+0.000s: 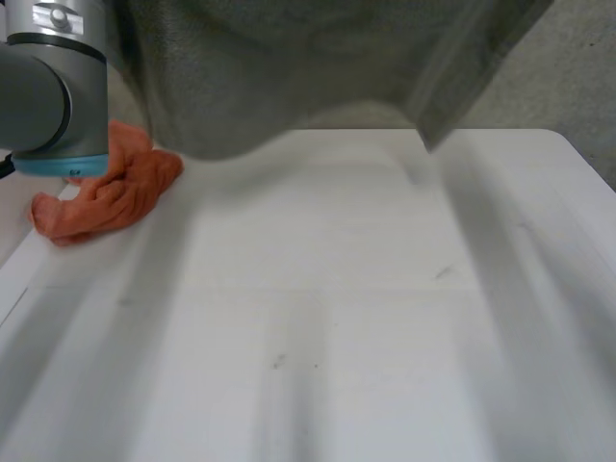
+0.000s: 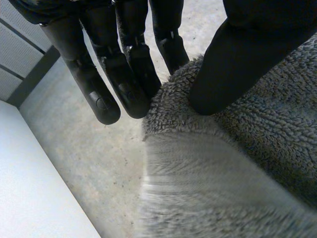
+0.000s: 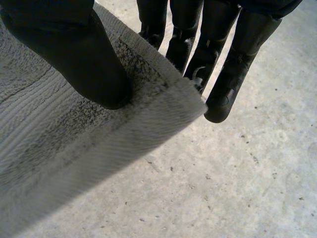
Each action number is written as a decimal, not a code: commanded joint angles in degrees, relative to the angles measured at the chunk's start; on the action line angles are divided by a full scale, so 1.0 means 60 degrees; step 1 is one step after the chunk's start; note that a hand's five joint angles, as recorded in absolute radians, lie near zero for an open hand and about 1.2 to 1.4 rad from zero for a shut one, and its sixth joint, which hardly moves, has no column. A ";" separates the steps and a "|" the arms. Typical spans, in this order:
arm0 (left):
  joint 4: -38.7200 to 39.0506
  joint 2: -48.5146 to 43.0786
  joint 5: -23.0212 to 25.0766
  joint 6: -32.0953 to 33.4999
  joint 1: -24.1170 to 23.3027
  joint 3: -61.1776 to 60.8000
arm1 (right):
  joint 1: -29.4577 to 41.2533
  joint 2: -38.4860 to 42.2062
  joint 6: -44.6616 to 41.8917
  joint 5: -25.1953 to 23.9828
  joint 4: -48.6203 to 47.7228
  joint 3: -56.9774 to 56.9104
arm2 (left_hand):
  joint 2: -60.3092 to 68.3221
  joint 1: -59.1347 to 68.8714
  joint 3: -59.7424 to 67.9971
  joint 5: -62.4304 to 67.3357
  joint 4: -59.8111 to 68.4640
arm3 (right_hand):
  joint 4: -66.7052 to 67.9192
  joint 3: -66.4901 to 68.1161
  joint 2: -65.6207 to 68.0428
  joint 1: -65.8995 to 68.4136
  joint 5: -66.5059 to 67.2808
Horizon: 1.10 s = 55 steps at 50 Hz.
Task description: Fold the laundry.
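Closest to my head camera hangs the grey towel (image 1: 318,67), lifted clear of the bench (image 1: 337,318) and stretched across the far side, its lower edge sagging just above the bench's far edge. My left arm (image 1: 48,87) sits beside it. Past that arm an orange cloth (image 1: 101,197) lies bunched at the bench's left edge, toward the far corner.

On the left wrist camera, my left robot hand (image 2: 233,64) grips the towel at what looks like an upper corner. The thumb presses into the pile on one face and the fingers (image 2: 131,89) run straight down behind the other. Concrete floor (image 2: 99,163) shows beneath.

On the right wrist camera, my right robot hand (image 3: 84,54) pinches the opposite upper corner the same way, with the thumb on the woven border and the fingers (image 3: 233,79) backing it just past the towel's tip.

I judge this to be the spreading step: the towel is held up by two corners, not yet laid down or folded. The next move calls for lowering both robot hands together while keeping the top edge taut. The towel should land flat in the middle of the bench, well apart from the orange cloth, with neither pinch slipping before it settles.
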 commanded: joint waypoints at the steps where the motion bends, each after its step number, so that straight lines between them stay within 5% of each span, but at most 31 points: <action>1: -0.0118 0.0710 0.0011 -0.0235 0.0007 -0.2412 | -0.0031 -0.0340 -0.0322 -0.0190 -0.0020 0.1883 | 0.1809 0.2508 0.1827 0.2349 0.1770 | 0.1987 0.2080 0.2082 0.3870 0.2233; 9: -0.0104 0.0696 0.0084 -0.0206 -0.0023 -0.5460 | -0.0278 -0.0691 -0.1156 -0.1873 0.0652 0.5366 | 0.1221 0.1920 0.1239 0.1761 0.1181 | 0.1987 0.2080 0.2082 0.3870 0.2233; 17: -0.0162 -0.0079 0.0362 -0.0147 -0.0125 -0.7028 | -0.0704 -0.0516 -0.2707 -0.2285 0.1179 0.7624 | -0.0180 0.0519 -0.0163 0.0359 -0.0220 | 0.1987 0.2080 0.2082 0.3870 0.2233; 32: -0.1466 -0.0564 0.0436 -0.0206 0.0167 -0.7161 | -0.1715 -0.0589 -0.3883 -0.2154 0.2177 0.8082 | -0.7412 -0.6713 -0.7395 -0.6872 -0.7452 | 0.1987 0.2080 0.2082 0.3870 0.2233; 41: -0.2124 -0.0169 0.0436 -0.0454 0.0475 -0.7322 | -0.1906 -0.0589 -0.3282 -0.2198 0.2147 0.8257 | -0.7779 -0.7080 -0.7761 -0.7239 -0.7818 | 0.1987 0.2080 0.2082 0.3870 0.2233; 55: -0.5669 0.1135 0.0743 -0.2491 0.1383 -0.7205 | -0.1921 -0.0604 -0.3209 -0.2198 0.2133 0.8404 | -0.7555 -0.6856 -0.7537 -0.7015 -0.7594 | 0.1987 0.2080 0.2082 0.3870 0.2233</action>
